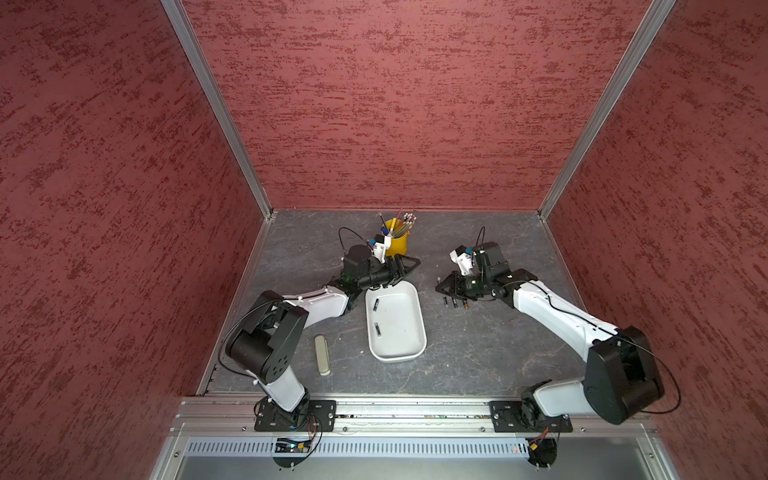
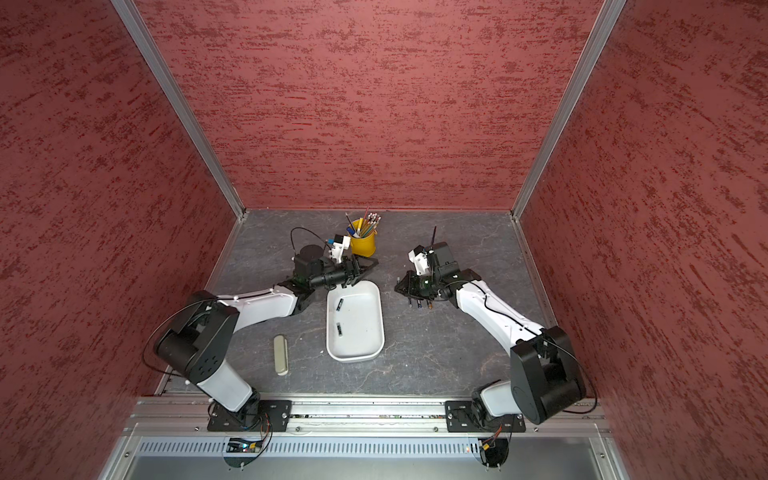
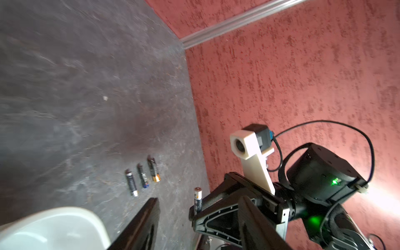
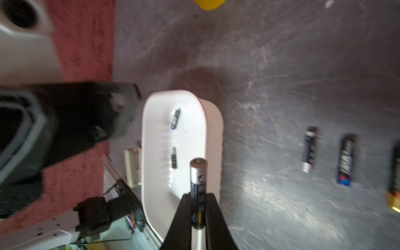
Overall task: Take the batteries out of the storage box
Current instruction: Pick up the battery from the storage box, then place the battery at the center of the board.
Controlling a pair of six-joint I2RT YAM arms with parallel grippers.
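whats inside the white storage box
Two batteries in the storage box: one at the far end, one mid-box. The left arm covers its far-left corner in both top views.

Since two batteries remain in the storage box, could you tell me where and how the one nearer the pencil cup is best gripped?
Probably mid-length, from straight above, jaws closing across its thin round body: that battery lies flat on the storage box floor, apart from the walls, its length roughly along the box.

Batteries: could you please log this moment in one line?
right gripper: shut on battery; left gripper: open; storage box: two batteries; table: three batteries
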